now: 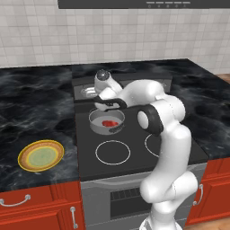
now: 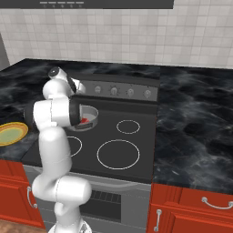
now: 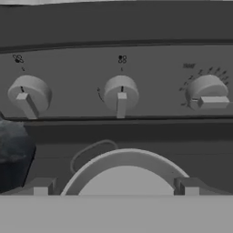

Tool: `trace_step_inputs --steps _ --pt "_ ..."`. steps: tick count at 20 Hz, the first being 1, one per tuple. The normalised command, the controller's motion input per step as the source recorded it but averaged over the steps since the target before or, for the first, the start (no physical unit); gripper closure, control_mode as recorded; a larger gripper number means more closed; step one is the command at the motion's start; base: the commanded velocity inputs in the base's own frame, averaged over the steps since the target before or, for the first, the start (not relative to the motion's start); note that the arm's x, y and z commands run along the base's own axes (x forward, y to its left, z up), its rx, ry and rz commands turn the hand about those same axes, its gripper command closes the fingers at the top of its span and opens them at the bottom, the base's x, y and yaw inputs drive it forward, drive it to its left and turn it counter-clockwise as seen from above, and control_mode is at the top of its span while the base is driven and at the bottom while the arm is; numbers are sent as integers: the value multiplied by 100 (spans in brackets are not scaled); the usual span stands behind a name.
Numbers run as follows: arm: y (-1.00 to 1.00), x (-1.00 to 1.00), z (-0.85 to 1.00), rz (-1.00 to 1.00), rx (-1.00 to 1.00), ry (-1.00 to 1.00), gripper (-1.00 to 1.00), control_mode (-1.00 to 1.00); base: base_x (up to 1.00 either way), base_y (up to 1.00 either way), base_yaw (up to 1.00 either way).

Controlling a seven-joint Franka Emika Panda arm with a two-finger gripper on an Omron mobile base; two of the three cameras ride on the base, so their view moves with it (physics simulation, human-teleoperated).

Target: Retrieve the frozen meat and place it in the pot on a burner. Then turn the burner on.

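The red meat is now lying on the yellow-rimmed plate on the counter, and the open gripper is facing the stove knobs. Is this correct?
Not quite. The meat lies inside the grey pot on the cooktop, as the left base view shows; the yellow-rimmed plate on the counter holds no meat. The rest stands: the open gripper faces the stove knobs.

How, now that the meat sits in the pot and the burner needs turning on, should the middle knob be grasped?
Probably pinch the middle knob across its raised pointer bar, coming straight at its face from the front, above the pot. The bar points down, so its flat sides face left and right, matching the open tool already aimed at it.
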Motion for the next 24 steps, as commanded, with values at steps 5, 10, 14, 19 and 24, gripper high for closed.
trace_step_inputs --steps 5,10,14,19,24 --pt "0 38 -1 0 0 -3 -100 -100 0 0 0" --pt "-2 37 -1 2 0 -22 -100 -100 0 0 0" --pt "-2 5 0 2 0 -23 -100 -100 0 0 0" --pt "0 0 0 0 0 -2 -100 -100 0 0 0" --pt "0 7 -5 0 0 -9 -100 -100 0 0 0"
